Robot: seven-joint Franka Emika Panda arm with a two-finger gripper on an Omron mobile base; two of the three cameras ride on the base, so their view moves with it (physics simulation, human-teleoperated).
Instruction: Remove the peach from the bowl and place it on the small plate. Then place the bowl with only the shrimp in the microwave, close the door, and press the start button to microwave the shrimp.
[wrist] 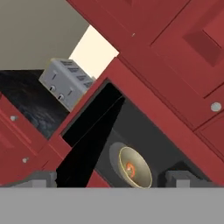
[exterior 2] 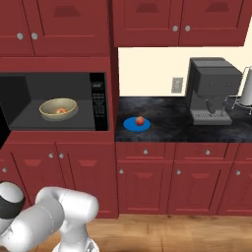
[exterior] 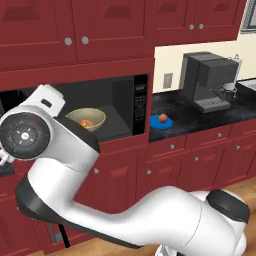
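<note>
The black microwave [exterior: 141,102] [exterior 2: 99,101] stands with its cavity exposed. Inside it sits the tan bowl [exterior: 86,118] [exterior 2: 58,109] [wrist: 134,167], holding the orange shrimp [exterior: 86,124] [exterior 2: 61,111] [wrist: 130,168]. The door [wrist: 87,148] [exterior 2: 2,129] is swung out to the left and shows edge-on as a black wedge in the hand view. To the right, on the dark counter, the peach [exterior: 162,118] [exterior 2: 140,120] rests on the small blue plate [exterior: 161,122] [exterior 2: 136,124]. My gripper [wrist: 113,179] is open and empty, out in front of the microwave beside the door, clear of the bowl.
A grey coffee machine [exterior: 207,80] [exterior 2: 211,91] stands on the counter right of the plate. A silver toaster [wrist: 65,81] sits on the counter left of the microwave. Red cabinets [exterior 2: 147,184] run above and below. My white arm [exterior: 100,200] covers the lower left base view.
</note>
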